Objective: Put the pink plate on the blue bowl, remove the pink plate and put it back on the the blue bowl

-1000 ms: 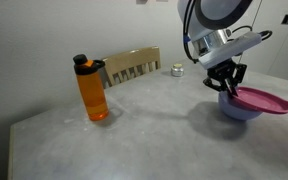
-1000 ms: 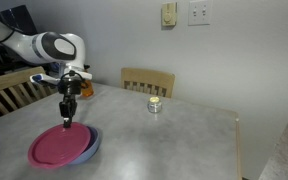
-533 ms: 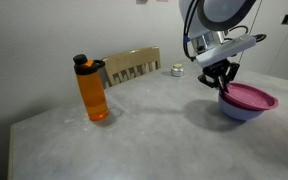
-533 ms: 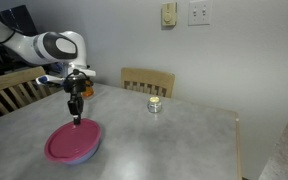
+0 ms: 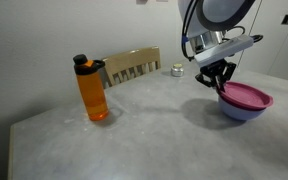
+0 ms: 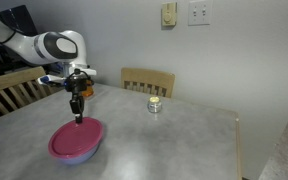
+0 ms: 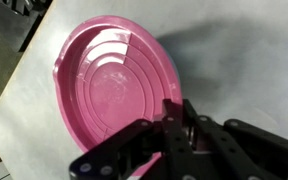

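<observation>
The pink plate (image 5: 246, 96) lies on top of the blue bowl (image 5: 242, 112), covering it; only the bowl's lower wall shows under it in both exterior views. The plate (image 6: 76, 138) and bowl (image 6: 81, 155) stand near a table edge. My gripper (image 5: 222, 88) points down at the plate's rim (image 6: 80, 118) and is shut on that rim. In the wrist view the plate (image 7: 109, 85) fills the upper left, with my fingers (image 7: 174, 120) pinched together over its edge. The bowl is hidden in the wrist view.
An orange bottle with a black cap (image 5: 92, 90) stands on the grey table (image 5: 144, 125). A small jar (image 6: 155, 104) sits near the far edge, in front of a wooden chair (image 6: 147, 80). Another chair (image 6: 9, 90) stands beside the table.
My gripper has carried the pink plate sideways from hanging off the bowl's edge to lying centred over the bowl. Bottle and jar have not moved.
</observation>
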Robot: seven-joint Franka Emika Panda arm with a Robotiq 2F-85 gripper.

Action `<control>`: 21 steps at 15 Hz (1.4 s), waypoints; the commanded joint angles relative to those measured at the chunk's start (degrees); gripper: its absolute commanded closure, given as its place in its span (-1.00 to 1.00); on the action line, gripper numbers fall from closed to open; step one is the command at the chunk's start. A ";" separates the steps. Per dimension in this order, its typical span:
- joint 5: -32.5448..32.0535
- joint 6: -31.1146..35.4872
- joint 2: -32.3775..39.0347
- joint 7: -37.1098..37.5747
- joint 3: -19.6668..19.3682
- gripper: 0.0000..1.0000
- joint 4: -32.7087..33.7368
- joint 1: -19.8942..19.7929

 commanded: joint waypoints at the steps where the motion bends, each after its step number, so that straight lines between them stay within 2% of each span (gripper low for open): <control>1: 0.80 -3.97 0.26 -1.83 1.35 0.94 0.88 -1.31; 4: 0.71 -5.20 -0.24 -1.27 1.13 0.94 0.22 -1.56; 11: 2.04 -1.61 0.57 -3.62 2.36 0.94 1.68 -2.19; 21: 4.16 -1.99 1.54 -5.14 2.48 0.94 2.09 -2.64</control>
